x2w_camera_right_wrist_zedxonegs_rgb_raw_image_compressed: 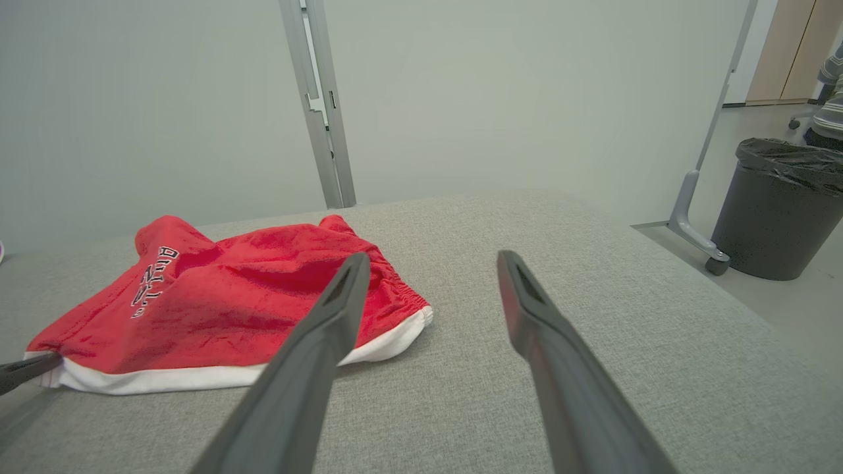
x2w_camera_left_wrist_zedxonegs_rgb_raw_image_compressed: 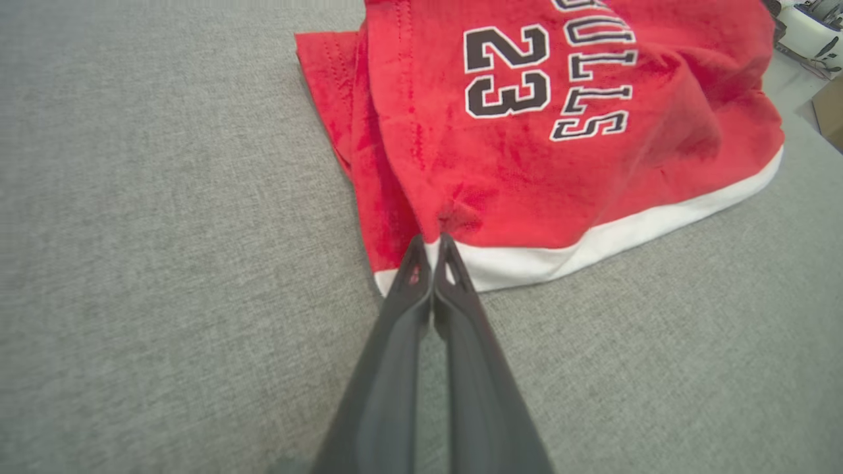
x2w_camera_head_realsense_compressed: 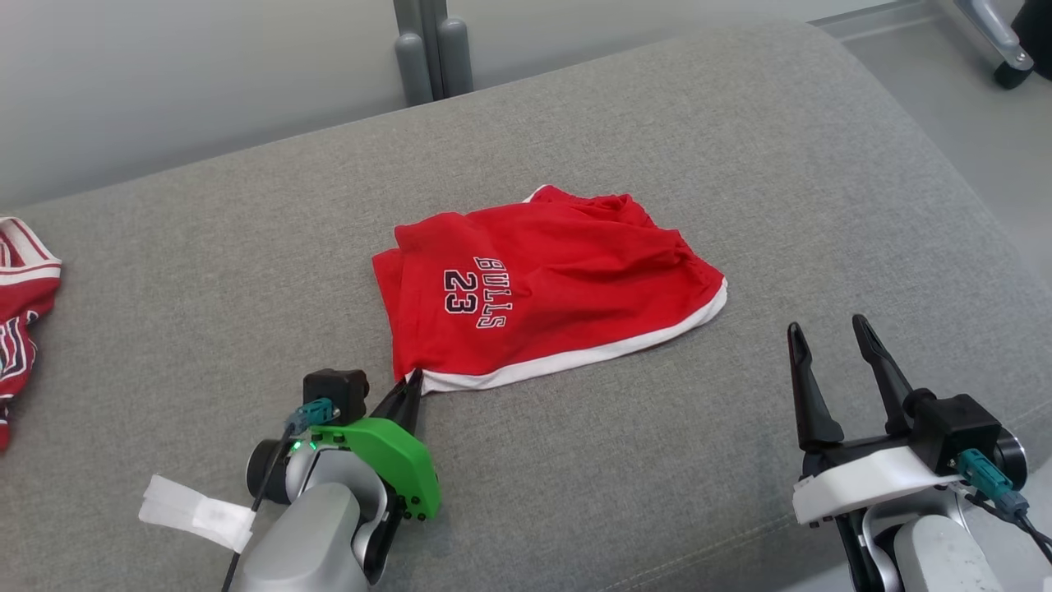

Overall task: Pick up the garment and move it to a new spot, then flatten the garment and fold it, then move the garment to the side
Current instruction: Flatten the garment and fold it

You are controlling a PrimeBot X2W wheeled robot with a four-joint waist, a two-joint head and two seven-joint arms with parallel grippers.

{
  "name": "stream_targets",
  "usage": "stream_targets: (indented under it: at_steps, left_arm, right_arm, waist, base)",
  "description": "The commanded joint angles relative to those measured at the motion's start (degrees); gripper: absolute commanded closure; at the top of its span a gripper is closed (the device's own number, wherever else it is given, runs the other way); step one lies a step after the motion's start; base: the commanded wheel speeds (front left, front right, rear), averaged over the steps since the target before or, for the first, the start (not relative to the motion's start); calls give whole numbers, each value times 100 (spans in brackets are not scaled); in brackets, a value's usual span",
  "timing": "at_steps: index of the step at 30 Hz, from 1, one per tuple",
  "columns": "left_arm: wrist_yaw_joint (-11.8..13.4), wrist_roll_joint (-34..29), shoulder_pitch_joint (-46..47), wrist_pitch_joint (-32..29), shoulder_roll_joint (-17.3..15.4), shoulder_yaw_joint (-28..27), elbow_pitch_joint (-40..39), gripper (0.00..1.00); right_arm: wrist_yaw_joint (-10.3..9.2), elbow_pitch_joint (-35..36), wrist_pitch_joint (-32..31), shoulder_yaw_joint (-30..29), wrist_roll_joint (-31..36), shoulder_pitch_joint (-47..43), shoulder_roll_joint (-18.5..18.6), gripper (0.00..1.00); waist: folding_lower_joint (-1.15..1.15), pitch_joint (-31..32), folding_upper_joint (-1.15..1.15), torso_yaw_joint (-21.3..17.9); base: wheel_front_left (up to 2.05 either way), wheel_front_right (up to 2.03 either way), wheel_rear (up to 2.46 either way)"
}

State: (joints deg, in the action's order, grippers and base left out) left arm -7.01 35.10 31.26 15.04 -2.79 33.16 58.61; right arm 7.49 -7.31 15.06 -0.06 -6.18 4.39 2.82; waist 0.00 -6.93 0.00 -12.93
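1. The left gripper (x2w_camera_head_realsense_compressed: 413,385) is nearest, low on the left. Its two fingers are squeezed tight together. They pinch the near left corner of the shorts (x2w_camera_head_realsense_compressed: 542,279), right at the white hem.
2. The right gripper (x2w_camera_head_realsense_compressed: 826,326) is low on the right. Its fingers stand wide apart with nothing between them. It is near the right end of the shorts but does not touch them.
3. The shorts are red, with "BULLS 23" on top in black and white. They lie a bit crumpled in the middle of the grey seat (x2w_camera_head_realsense_compressed: 205,271). It looks like a sofa cushion, but I cannot be sure. The white hem runs along their near edge.
4. At the left edge of the seat lies another red and white cloth (x2w_camera_head_realsense_compressed: 20,312), well apart from the shorts.
5. Behind the seat a grey post (x2w_camera_head_realsense_compressed: 431,49) stands against a pale wall (x2w_camera_head_realsense_compressed: 205,82).
6. Farther off to the right, a black bin (x2w_camera_right_wrist_zedxonegs_rgb_raw_image_compressed: 777,210) stands on the floor.
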Motion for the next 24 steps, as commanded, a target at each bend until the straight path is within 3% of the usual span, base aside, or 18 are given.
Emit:
stream_targets:
  at_steps: [1,11,24]
  left_arm:
    - [50,-66,-89,15,-34,-89,-95,100]
    - [298,-298,-678,14,-280,-839,-875,100]
    - [412,-617,-838,15,-363,-1363,-1004,100]
  right_arm:
    - [1,-22,22,-16,20,-16,15,0]
    - [1,-362,22,12,135,-70,14,0]
    - [1,-2232,21,554,404,1134,362,0]
  waist:
    - [0,38,0,56]
    - [0,202,0,310]
    - [0,81,0,591]
  base:
    - [0,0,0]
    - [0,0,0]
    - [0,0,0]
